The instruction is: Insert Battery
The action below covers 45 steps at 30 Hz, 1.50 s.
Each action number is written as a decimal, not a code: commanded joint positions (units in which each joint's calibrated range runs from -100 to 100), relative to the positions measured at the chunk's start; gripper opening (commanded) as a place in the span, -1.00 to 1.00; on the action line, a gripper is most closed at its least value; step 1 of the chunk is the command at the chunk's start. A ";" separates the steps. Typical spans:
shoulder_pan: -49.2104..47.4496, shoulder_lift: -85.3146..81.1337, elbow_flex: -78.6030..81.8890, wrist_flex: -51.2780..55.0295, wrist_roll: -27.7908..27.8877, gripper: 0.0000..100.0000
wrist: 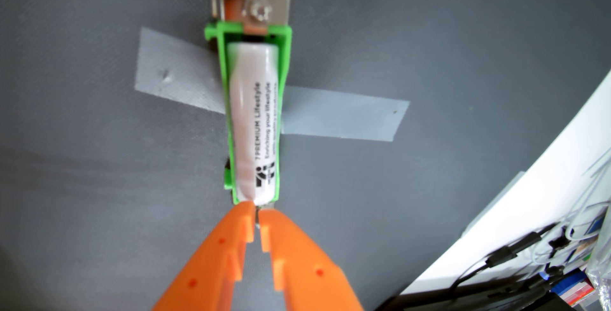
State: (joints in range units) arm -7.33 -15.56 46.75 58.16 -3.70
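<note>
I see one dark gray surface that fills most of the wrist view. It looks like rough woven cloth with tiny bumps. At about 4 o'clock a smooth white edge cuts across the corner, and past it I see a messy bunch of cables, too blurry to count.

My tool comes in from 6 o'clock. It is bright orange plastic with two wide, flat fingers that get thin at the tips. The inner sides have small square steps. The two tips sit almost together with just a thin gap, right at the near end of the battery, where a small shiny bit shows between them. I cannot tell if they pinch it.

I count two strips of gray tape, shiny and flat, one going out toward 9 o'clock and one toward 3 o'clock from under the holder.

There is one green plastic holder, long and shaped like a little trough, running from the middle up to 12 o'clock. At its far end sits one bent silver metal clip.

One white battery, round and smooth like a tube, lies inside the holder. It has black letters along its side.
</note>
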 commanded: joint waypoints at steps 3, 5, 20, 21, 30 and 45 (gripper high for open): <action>0.01 0.43 -1.22 -2.70 0.20 -0.97; 0.25 1.43 -1.50 -3.12 0.20 -0.97; 0.01 1.76 -0.86 -3.12 0.20 -0.97; 0.01 1.76 -0.77 -3.12 0.20 -0.97; 0.01 1.93 -0.23 -3.12 0.00 -0.97; 0.01 2.26 0.94 -3.21 -0.16 -0.97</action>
State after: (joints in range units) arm -7.33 -13.48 47.65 55.15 -3.70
